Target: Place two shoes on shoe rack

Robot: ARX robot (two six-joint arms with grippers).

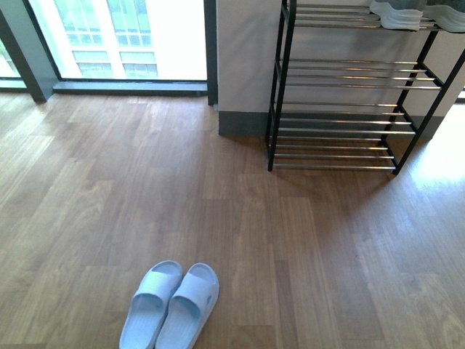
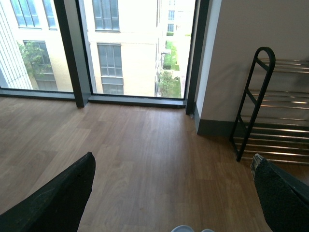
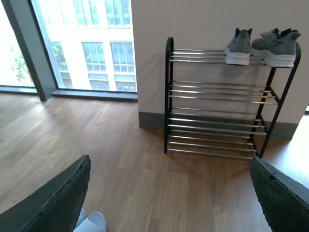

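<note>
Wood floor (image 1: 109, 182) by tall window (image 1: 123, 36); left fingers (image 2: 53, 198) and right fingers (image 3: 53, 198) wide apart, empty.

No legible text, brand or nr anywhere, incl. on sneakers (image 3: 260, 47), slides (image 1: 171, 305), rack (image 3: 217, 101).
</note>
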